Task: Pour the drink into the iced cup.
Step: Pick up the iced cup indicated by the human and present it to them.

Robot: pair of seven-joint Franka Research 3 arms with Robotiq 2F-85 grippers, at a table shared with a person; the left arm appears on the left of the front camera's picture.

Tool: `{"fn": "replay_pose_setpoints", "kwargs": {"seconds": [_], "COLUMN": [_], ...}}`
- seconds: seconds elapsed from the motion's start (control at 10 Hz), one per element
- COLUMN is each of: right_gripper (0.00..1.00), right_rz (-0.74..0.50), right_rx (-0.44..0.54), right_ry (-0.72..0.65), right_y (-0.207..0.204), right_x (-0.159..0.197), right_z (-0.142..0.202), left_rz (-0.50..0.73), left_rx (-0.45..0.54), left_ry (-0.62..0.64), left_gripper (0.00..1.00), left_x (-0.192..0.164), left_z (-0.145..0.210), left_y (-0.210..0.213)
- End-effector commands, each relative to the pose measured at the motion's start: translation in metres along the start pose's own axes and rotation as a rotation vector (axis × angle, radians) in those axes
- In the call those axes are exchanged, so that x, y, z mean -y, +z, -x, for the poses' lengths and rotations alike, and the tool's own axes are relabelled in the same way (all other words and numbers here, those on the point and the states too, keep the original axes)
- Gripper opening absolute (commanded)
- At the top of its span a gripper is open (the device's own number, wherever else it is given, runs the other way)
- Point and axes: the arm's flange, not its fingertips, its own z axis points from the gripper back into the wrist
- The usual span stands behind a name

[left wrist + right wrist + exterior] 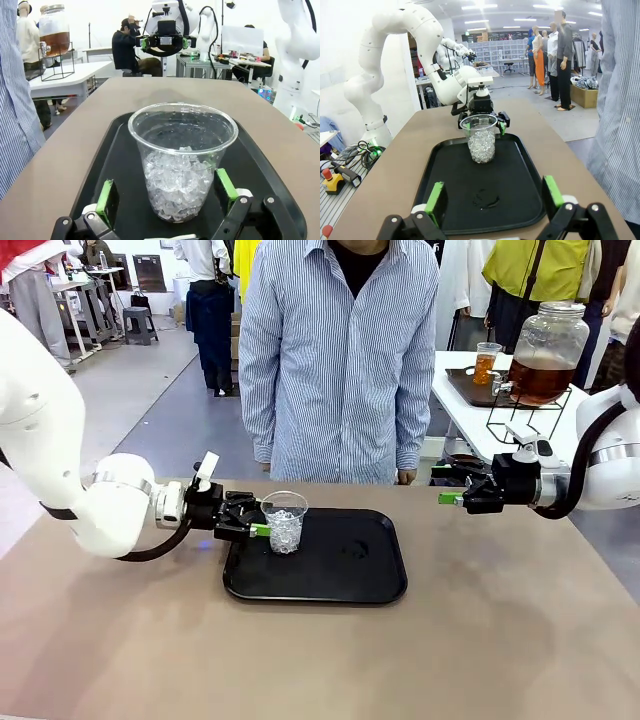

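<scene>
**Left hand** (258, 517): open. Its two black fingers with green pads (106, 196) lie level and point toward the bench's right edge, one on each side of the clear plastic cup (285, 523). They are not closed on it. In the left wrist view a strip of tray shows between one pad and the cup wall, and the other pad stands just beside the wall.

**Cup:** tapered and upright, long axis vertical, mouth up, about two-thirds full of clear ice cubes (177, 182). It stands near the left end of a flat black rectangular plastic tray (380, 585). The tray lies midway along the brown bench (500, 640), nearer its far edge.

**Right hand** (445, 485): open and empty, above the bench near the far right corner. Its fingers are level and point toward the left edge, at the tray but well apart from it.

**Drink:** the amber-brown drink (540, 380) fills the lower part of a large lidded glass jar (548, 335). The jar is upright, axis vertical, on a black wire stand (520, 420) on a white side bench (470, 425) beyond the far right corner. Beside the jar, a small clear tumbler (486, 362) of amber liquid stands on a dark tray (462, 388).

**Far edge:** a person in a blue-and-white striped shirt (340, 360) stands at the middle.
</scene>
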Motion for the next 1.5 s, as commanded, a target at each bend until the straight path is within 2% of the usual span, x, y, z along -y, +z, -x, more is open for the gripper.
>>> {"fn": "replay_pose_setpoints", "kwargs": {"seconds": [0.0,1.4], "right_gripper": [1.0,1.0], "right_rz": [-0.007,-0.007], "right_rx": [-0.003,-0.003], "right_ry": [-0.003,-0.003], "right_y": [-0.002,-0.002], "right_x": [0.001,0.001], "right_z": [-0.004,-0.004], "left_rz": [0.01,0.007], "left_rx": [0.006,0.03], "left_ry": [-0.002,-0.018], "left_gripper": [1.0,1.0], "left_x": [0.001,0.012], "left_z": [0.002,-0.005], "left_y": [-0.003,-0.033]}}
